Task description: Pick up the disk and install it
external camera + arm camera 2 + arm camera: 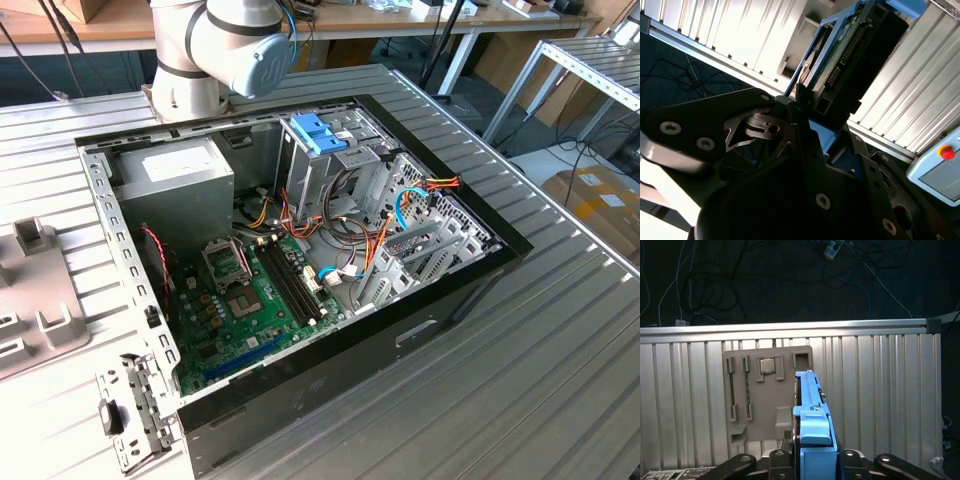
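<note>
Clamping the disk (812, 410) by its blue frame, the gripper (815, 462) has its fingers closed tight against both sides. In the first wrist view the disk hangs edge-on, clear above the ribbed metal worktop (880, 385), near a grey parts tray (767, 405). In the exterior view an open computer case (350, 370) sits on the worktop.

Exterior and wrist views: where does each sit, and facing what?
Exterior view: off-arm, looking down into the open black computer case on the ribbed metal table; grey arm joint shows.
Second wrist view: at the wrist, looking along the black gripper at the disk, a dark drive in a blue carrier.
First wrist view: at the wrist, facing the table past the disk; gripper links show.
Both wrist views share the gripped disk.
</note>
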Tool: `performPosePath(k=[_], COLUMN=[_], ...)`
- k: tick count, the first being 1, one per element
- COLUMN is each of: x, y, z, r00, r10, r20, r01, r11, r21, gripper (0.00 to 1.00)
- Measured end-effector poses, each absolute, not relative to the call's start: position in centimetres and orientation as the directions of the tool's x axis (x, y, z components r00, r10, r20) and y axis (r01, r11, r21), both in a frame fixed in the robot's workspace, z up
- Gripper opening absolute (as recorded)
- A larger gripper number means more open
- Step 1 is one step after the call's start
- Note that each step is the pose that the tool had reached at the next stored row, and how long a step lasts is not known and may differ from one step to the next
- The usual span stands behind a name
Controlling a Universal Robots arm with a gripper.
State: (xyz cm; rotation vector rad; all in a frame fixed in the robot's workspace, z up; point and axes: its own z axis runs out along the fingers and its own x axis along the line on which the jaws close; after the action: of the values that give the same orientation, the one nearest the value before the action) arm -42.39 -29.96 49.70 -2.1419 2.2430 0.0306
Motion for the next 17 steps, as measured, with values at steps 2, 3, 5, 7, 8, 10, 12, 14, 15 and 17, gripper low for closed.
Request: performPosePath(k=[2, 3, 5, 7, 8, 10, 12, 14, 15, 17], x=[-42.33, -42.29, -42.2, -42.1, -42.06, -42.0, -41.86, -41.81, -41.78, -41.66], y=[-30.0, -30.02, -30.08, -30.14, -30.15, -30.19, -30.24, -30.27, -30.29, -30.33], z=[49.7, 49.7, 49.7, 49.7, 49.7, 49.7, 49.7, 49.7, 49.7, 49.7], r00=[-0.046, -0.046, -0.046, -0.046, -0.046, -0.046, -0.046, -0.046, -0.046, -0.046], r10=[-0.998, -0.998, -0.998, -0.998, -0.998, -0.998, -0.998, -0.998, -0.998, -0.998], r20=[-0.043, -0.043, -0.043, -0.043, -0.042, -0.043, -0.043, -0.043, -0.043, -0.043], r01=[-0.999, -0.999, -0.999, -0.999, -0.999, -0.999, -0.999, -0.999, -0.999, -0.999], r11=[0.046, 0.046, 0.046, 0.046, 0.046, 0.046, 0.046, 0.046, 0.046, 0.046], r21=[-0.013, -0.013, -0.013, -0.013, -0.013, -0.013, -0.013, -0.013, -0.013, -0.013], gripper=[0.37, 0.37, 0.37, 0.37, 0.37, 0.37, 0.37, 0.37, 0.37, 0.37])
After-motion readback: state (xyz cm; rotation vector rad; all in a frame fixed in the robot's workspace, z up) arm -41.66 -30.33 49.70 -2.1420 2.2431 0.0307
